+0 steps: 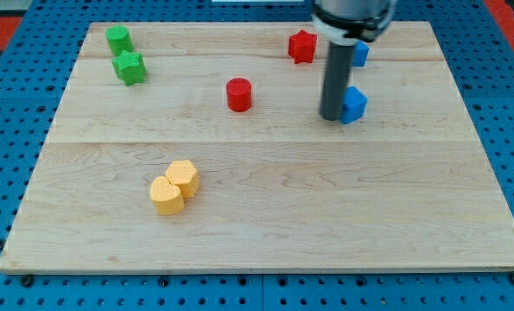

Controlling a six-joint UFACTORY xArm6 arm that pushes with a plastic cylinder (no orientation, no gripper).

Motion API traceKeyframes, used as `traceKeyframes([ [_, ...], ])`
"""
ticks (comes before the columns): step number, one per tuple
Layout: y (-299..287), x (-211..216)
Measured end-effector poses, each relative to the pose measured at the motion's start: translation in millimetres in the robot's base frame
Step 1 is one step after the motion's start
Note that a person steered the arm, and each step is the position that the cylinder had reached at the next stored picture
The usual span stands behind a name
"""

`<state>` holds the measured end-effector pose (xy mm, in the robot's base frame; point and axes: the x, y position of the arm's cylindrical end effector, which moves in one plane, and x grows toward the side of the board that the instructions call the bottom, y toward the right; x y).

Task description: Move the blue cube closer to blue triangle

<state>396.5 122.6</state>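
A blue block (354, 104) sits at the view's upper right on the wooden board (265, 216). A second blue block (360, 53) lies just above it, partly hidden behind the rod; I cannot tell which of the two is the cube and which the triangle. My tip (331, 117) rests on the board, touching the left side of the lower blue block. The two blue blocks are a short gap apart.
A red star-like block (302, 46) is at the top, left of the rod. A red cylinder (238, 94) lies left of my tip. Two green blocks (118, 39) (129, 67) sit at the top left. Two yellow blocks (183, 177) (166, 196) touch at lower left.
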Motion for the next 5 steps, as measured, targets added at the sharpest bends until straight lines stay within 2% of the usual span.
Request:
traceKeyframes([
  [1,50.4,0.0],
  [2,52.5,-26.2],
  [5,104.6,-30.9],
])
